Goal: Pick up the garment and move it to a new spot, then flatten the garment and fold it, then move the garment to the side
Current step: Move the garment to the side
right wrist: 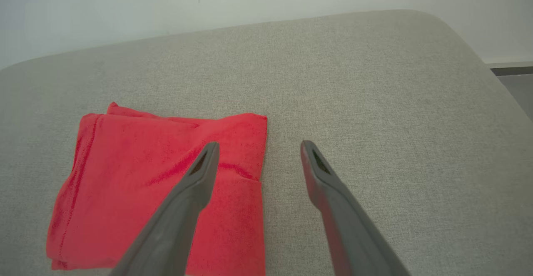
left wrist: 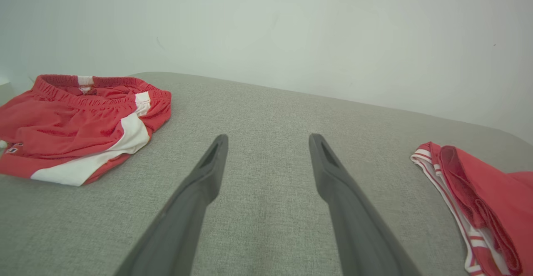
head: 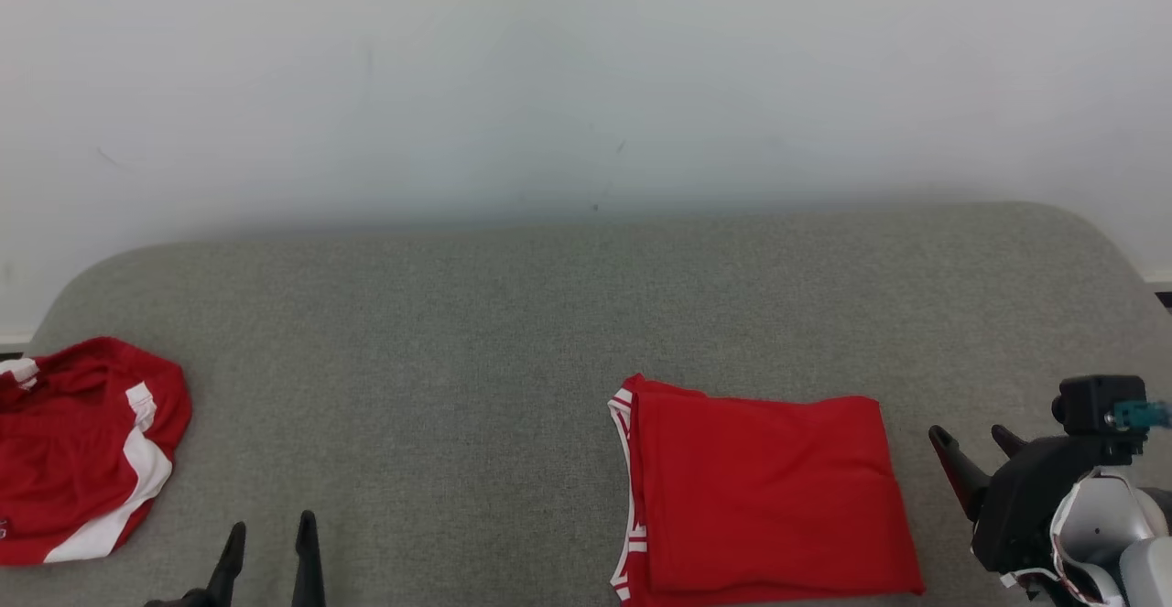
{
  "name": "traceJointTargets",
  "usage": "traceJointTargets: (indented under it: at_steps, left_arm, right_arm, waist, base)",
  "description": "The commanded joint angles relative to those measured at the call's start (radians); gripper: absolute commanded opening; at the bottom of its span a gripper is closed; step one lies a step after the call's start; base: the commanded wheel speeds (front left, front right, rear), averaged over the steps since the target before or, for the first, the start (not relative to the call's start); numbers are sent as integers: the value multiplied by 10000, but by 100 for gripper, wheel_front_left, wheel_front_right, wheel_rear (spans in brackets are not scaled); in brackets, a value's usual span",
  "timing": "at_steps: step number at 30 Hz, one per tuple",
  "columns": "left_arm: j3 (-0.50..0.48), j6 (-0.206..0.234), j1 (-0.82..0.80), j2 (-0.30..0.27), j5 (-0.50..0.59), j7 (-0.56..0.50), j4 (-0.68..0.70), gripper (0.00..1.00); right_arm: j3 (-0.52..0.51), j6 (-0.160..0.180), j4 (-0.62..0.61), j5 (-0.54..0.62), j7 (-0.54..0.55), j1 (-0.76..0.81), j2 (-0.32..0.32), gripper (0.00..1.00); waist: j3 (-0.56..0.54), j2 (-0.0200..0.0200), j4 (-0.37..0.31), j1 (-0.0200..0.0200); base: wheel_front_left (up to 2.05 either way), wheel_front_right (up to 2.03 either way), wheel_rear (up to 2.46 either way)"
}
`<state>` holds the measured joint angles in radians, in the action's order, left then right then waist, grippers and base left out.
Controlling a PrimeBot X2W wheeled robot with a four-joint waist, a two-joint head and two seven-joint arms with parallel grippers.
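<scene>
A red garment (head: 765,493) with white-striped trim lies folded into a flat rectangle on the grey cushioned surface (head: 513,332), right of centre; it also appears as the folded garment (right wrist: 158,184) in the right wrist view and as a garment edge (left wrist: 479,192) in the left wrist view. My right gripper (head: 975,442) hangs open just right of the garment's right edge, nothing between its fingers (right wrist: 200,172). At the lower left my left gripper (head: 270,534) is open and empty over bare fabric, its fingers (left wrist: 212,163) spread wide.
A second red garment with white panels, shorts (head: 78,447) with an elastic waistband, lies crumpled at the surface's far left edge, seen too as the shorts (left wrist: 79,128) in the left wrist view. A pale wall (head: 586,76) rises behind. The surface's rounded corners fall away at both sides.
</scene>
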<state>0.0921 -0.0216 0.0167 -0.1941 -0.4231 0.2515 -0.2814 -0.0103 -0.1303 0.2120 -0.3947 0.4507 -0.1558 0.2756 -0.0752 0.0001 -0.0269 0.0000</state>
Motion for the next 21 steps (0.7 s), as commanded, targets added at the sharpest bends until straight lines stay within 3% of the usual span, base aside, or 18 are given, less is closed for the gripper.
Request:
traceJointTargets:
  at_steps: [1,4,8,21]
  left_arm:
    - [64,34,-125,53,96,-61,109,100]
    - [251,99,-295,102,178,-273,396,100]
    - [423,141,-551,109,213,-589,838,100]
    - [613,294,-1059,46,319,-880,1922,100]
  right_arm:
    - [-110,-9,96,0,591,-203,-15,100]
    - [-648,-9,490,197,2056,-581,-130,100]
    - [-1144,-9,825,464,3172,-901,-291,100]
    - [-1449,-9,1176,929,3820,-1392,-681,100]
  waist:
    - [254,-1,104,0]
    - [513,-1,298,0]
    - [868,-1,571,0]
    - [1884,-1,987,0]
  base:
    - [0,0,0]
    - [0,0,0]
    - [0,0,0]
    - [0,0,0]
